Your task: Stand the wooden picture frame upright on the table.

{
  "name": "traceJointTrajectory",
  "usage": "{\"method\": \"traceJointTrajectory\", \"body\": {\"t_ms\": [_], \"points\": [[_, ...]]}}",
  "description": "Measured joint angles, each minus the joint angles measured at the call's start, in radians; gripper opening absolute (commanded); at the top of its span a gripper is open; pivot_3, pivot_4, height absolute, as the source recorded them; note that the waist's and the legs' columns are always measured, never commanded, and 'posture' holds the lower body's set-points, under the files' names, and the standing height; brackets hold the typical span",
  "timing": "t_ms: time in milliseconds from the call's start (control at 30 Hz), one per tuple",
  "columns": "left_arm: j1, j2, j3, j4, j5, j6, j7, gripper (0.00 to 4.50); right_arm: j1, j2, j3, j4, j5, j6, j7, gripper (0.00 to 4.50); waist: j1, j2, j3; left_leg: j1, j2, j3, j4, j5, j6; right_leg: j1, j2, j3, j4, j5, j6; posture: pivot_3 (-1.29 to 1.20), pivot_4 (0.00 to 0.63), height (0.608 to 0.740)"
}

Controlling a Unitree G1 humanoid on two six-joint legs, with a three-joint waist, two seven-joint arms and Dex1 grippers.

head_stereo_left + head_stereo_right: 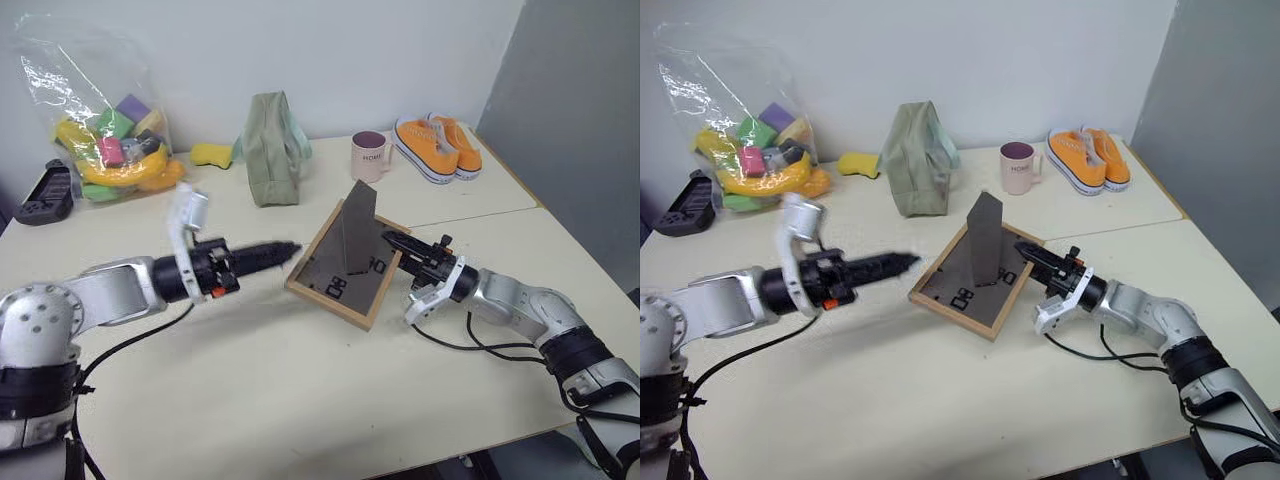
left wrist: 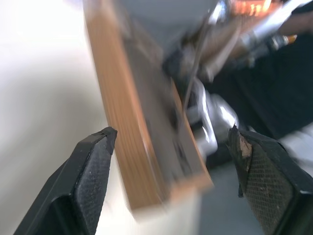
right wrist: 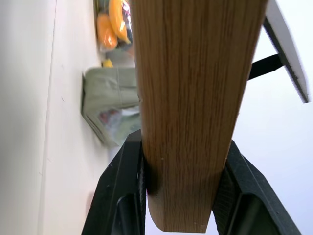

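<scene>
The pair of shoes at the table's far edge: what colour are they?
The shoes are orange with white soles, clearest in the left eye view.

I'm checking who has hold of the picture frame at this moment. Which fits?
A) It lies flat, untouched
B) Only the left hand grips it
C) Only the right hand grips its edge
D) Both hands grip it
C: the right hand clamps the wooden picture frame by its edge, while the left hand is open beside it.

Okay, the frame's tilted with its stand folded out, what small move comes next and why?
Probably the right pincer, clamped on the wooden picture frame edge, should tip it further upright until the stand reaches the table. The left pincer is open beside it.
</scene>
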Motion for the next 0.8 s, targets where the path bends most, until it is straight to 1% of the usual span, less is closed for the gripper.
{"method": "traceJointTrajectory", "body": {"t_ms": [67,167,233,333,400,567,667,733,800], "points": [[0.069,-0.015,0.072,-0.112,0.09,-0.078,-0.038,3.87,0.0,0.024,0.003,0.03,0.128,-0.016,0.109,1.34,0.0,0.0,0.0,0.0,0.002,0.001,0.0,0.0,0.0,0.001,0.0,0.002,-0.002,0.0,0.0,0.0,0.15,0.74],[0.165,-0.043,0.091,-0.249,0.18,-0.136,-0.078,3.87,-0.008,0.11,-0.003,0.082,0.377,0.062,0.32,1.34,0.001,0.0,0.0,0.0,0.006,0.002,0.0,0.0,0.0,0.003,0.002,0.003,-0.005,0.001,-0.001,0.0,0.15,0.74],[0.192,-0.048,0.103,-0.276,0.177,-0.152,-0.086,3.87,-0.024,0.155,-0.009,0.096,0.501,0.135,0.444,1.34,0.006,0.0,0.0,0.0,0.006,0.001,0.0,0.0,0.0,0.003,0.003,0.002,-0.004,0.001,-0.002,0.0,0.15,0.74],[0.23,-0.048,0.151,-0.28,0.13,-0.159,-0.103,3.87,-0.067,0.245,-0.042,0.1,0.683,0.292,0.62,1.34,0.006,0.0,0.0,0.0,0.007,0.0,0.0,0.0,0.0,0.003,0.003,0.001,-0.004,0.001,-0.002,0.0,0.15,0.74],[0.26,-0.036,0.168,-0.292,0.117,-0.158,-0.129,3.87,-0.092,0.286,-0.063,0.1,0.766,0.382,0.701,1.34,0.008,0.0,0.0,0.0,0.007,-0.001,0.0,0.0,0.0,0.004,0.003,0.0,-0.004,0.001,-0.002,0.0,0.15,0.74],[0.289,0.004,0.188,-0.31,0.103,-0.158,-0.173,3.87,-0.097,0.371,-0.123,0.078,0.964,0.687,0.893,1.34,0.012,0.0,0.0,0.0,0.006,-0.004,0.0,-0.001,-0.001,0.004,0.003,-0.001,-0.005,0.001,-0.002,0.0,0.15,0.74],[0.328,0.042,0.206,-0.31,0.133,-0.158,-0.217,3.87,-0.093,0.402,-0.155,0.043,1.085,0.887,1.013,1.34,0.008,0.001,0.0,0.0,0.007,-0.004,-0.001,-0.001,-0.001,0.003,0.003,-0.001,-0.005,0.001,-0.002,0.0,0.15,0.74],[0.35,0.055,0.211,-0.31,0.156,-0.158,-0.246,3.87,-0.088,0.431,-0.175,0.025,1.155,0.969,1.077,1.34,0.007,0.001,0.001,0.0,0.007,-0.004,-0.002,-0.001,-0.001,0.003,0.003,-0.001,-0.006,0.001,-0.002,0.0,0.15,0.74],[0.354,0.058,0.211,-0.31,0.165,-0.158,-0.264,3.87,-0.088,0.463,-0.191,0.017,1.173,0.999,1.096,1.34,0.007,0.001,0.001,0.0,0.007,-0.004,-0.004,-0.001,-0.001,0.002,0.003,-0.002,-0.005,0.001,-0.002,0.0,0.15,0.74]]}}
